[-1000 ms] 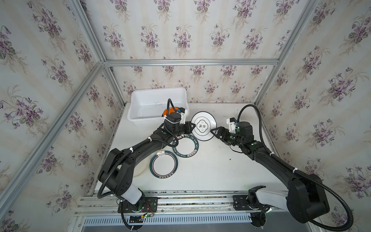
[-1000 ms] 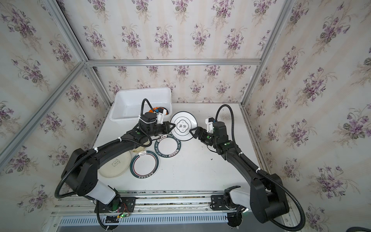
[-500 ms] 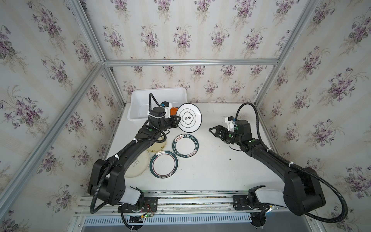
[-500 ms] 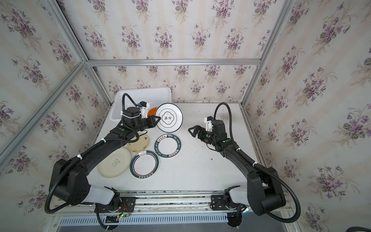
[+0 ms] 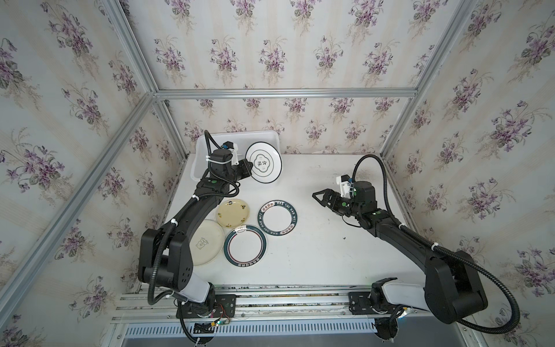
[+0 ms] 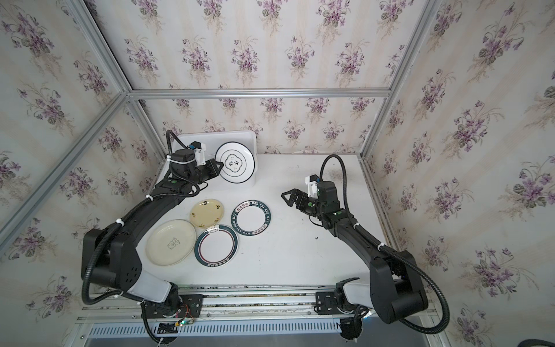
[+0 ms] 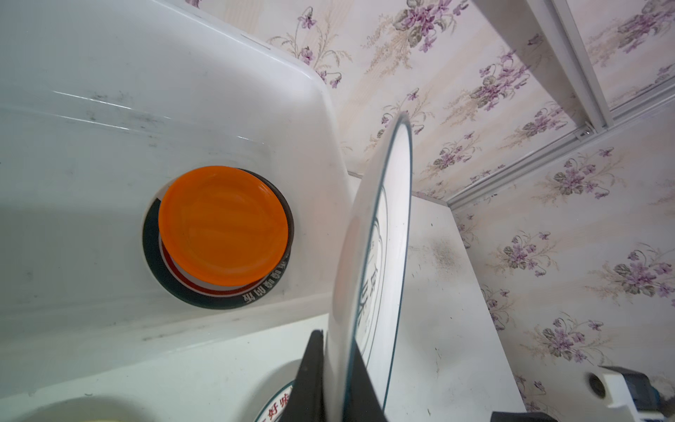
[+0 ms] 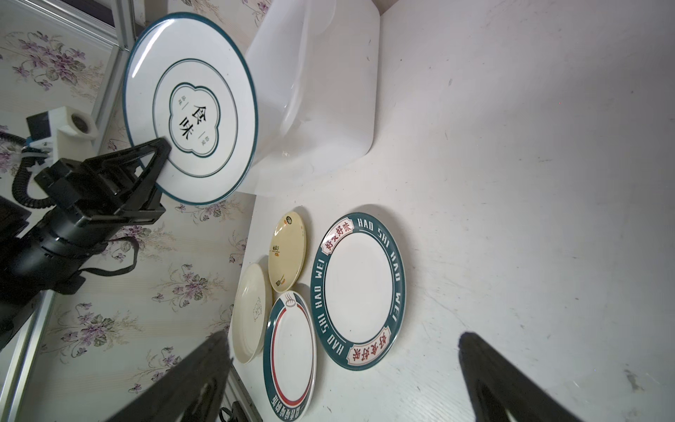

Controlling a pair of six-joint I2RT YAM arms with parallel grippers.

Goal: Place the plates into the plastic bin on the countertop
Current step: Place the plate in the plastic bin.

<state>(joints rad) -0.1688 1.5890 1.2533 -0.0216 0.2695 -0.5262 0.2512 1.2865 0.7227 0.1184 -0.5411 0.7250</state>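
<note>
The left gripper is pinched tight on the edge of a round white plate with a thin dark-green rim and black letters in the middle. The plate is up in the air at the right end of the white plastic bin. It is tipped up on its side, and its face looks toward the right arm. I cannot tell if it hangs over the bin or just beside it.

The bin sits at the far left corner of the flat white countertop. Down inside it lies a round orange plate. The orange plate rests on top of a white plate with a dark rim and a red ring.

Four more plates lie flat on the countertop, near the left arm. There is a small pale-yellow plate with little dark marks. Just beside it, to the right, is a white plate with a wide dark-green band and white letters. Nearer to me are a cream plate with a small bear drawing and a white plate with a dark-green rim and a thin red ring.

The right gripper is on the right side, above the countertop. Its jaws are spread wide and hold nothing. It points left, toward the plates, and is well apart from them.
</note>
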